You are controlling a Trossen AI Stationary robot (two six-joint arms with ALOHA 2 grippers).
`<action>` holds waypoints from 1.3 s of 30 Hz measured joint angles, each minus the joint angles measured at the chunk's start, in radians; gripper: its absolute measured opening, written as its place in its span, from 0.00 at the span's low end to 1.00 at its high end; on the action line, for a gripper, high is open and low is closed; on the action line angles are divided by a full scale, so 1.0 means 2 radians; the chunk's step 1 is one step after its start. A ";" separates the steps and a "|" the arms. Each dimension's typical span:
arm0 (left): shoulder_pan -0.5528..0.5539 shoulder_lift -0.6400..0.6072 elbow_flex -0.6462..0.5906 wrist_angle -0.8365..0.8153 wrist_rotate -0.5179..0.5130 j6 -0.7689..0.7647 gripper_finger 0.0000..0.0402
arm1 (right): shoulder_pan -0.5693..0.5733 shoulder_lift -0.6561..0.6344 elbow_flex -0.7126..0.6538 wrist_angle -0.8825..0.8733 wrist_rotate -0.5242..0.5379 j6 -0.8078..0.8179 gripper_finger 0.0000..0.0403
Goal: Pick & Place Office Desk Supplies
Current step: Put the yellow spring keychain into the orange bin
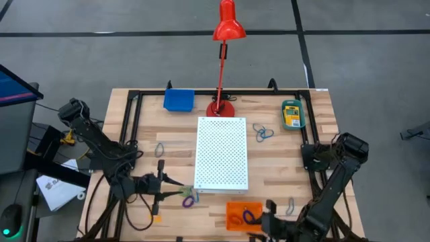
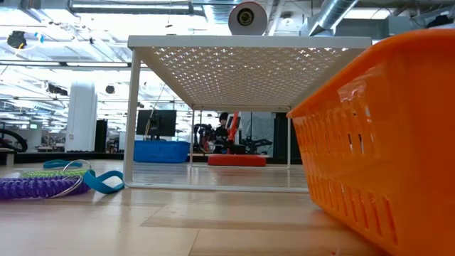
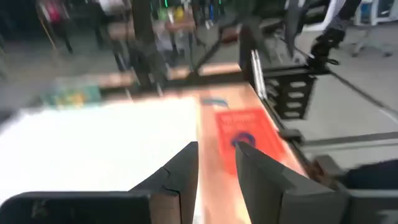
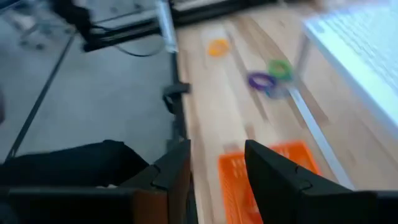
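The left gripper (image 1: 176, 193) is well above the desk (image 1: 148, 134), near the front left corner of the white board (image 1: 222, 153). Its fingers (image 3: 180, 171) are apart with a narrow gap, and nothing is between them. Just in front of this gripper lies a small bunch of loops (image 1: 190, 197), purple and green, touching each other; in the low view the same bunch (image 2: 50, 181) lies flat on the wood beside a blue strap.

The right gripper (image 1: 269, 222) is at the front edge of the desk, just beside the orange tray (image 1: 243, 215). Its fingers (image 4: 273, 171) are also a little apart and hold nothing. A purple loop (image 1: 249, 216) lies inside the orange tray.

A blue tray (image 1: 179, 99) stands at the back of the desk, left of the red lamp (image 1: 222, 60). The crayon box (image 1: 291, 114) lies in a teal tray near the back right corner. Some blue clips (image 1: 263, 132) lie between this box and the white board. One thin loop (image 1: 159, 149) lies left of the board, and another (image 1: 290, 205) lies near the right arm.
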 joint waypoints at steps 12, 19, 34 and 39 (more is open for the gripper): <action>0.008 -0.016 0.000 -0.275 0.191 -0.327 0.25 | 0.000 -0.001 -0.004 -0.078 -0.001 -0.089 0.37; 0.004 0.013 0.000 -0.339 0.338 -0.450 0.25 | 0.000 -0.001 -0.004 -0.125 0.025 -0.087 0.37; -0.092 0.073 0.004 -0.299 0.349 -0.537 0.25 | 0.020 -0.044 -0.004 -0.200 0.046 -0.031 0.37; -0.097 0.121 0.029 -0.301 0.349 -0.515 0.24 | 0.030 -0.068 -0.004 -0.199 0.066 -0.019 0.38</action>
